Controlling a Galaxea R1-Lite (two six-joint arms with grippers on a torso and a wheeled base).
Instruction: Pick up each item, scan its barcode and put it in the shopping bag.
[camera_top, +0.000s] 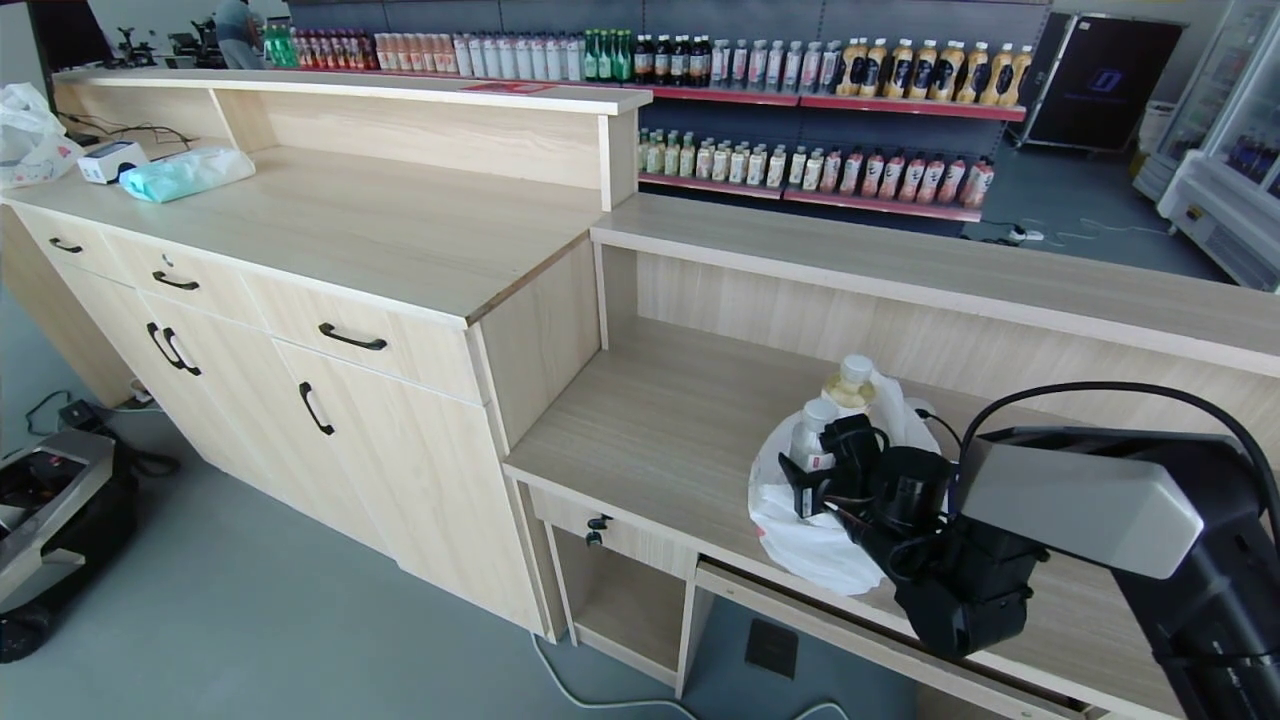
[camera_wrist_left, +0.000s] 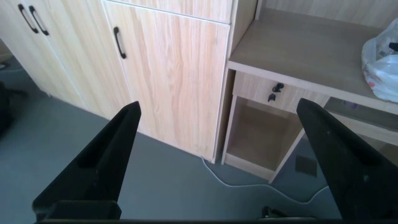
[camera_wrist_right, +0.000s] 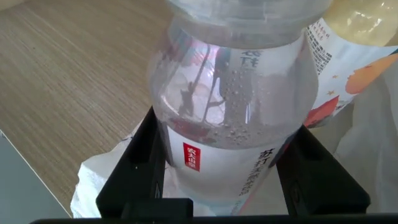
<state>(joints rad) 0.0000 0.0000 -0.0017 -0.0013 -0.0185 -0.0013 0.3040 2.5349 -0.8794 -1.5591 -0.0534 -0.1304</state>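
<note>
Bottled water (camera_wrist_right: 233, 124), clear with a white cap, is pinched between the fingers of the right gripper (camera_wrist_right: 230, 171) at the mouth of the white shopping bag (camera_top: 800, 540). The bag lies on the lower counter (camera_top: 660, 420), at four o'clock in the head view. A pale yellow drink bottle (camera_top: 850, 385) stands in the bag, at one o'clock from the water. The left gripper (camera_wrist_left: 219, 107) hangs spread wide over the floor, holding nothing. The job looks well advanced: one bottle bagged, a second near release. A teal soft pack (camera_top: 185, 172) at ten o'clock on the upper counter may remain.
</note>
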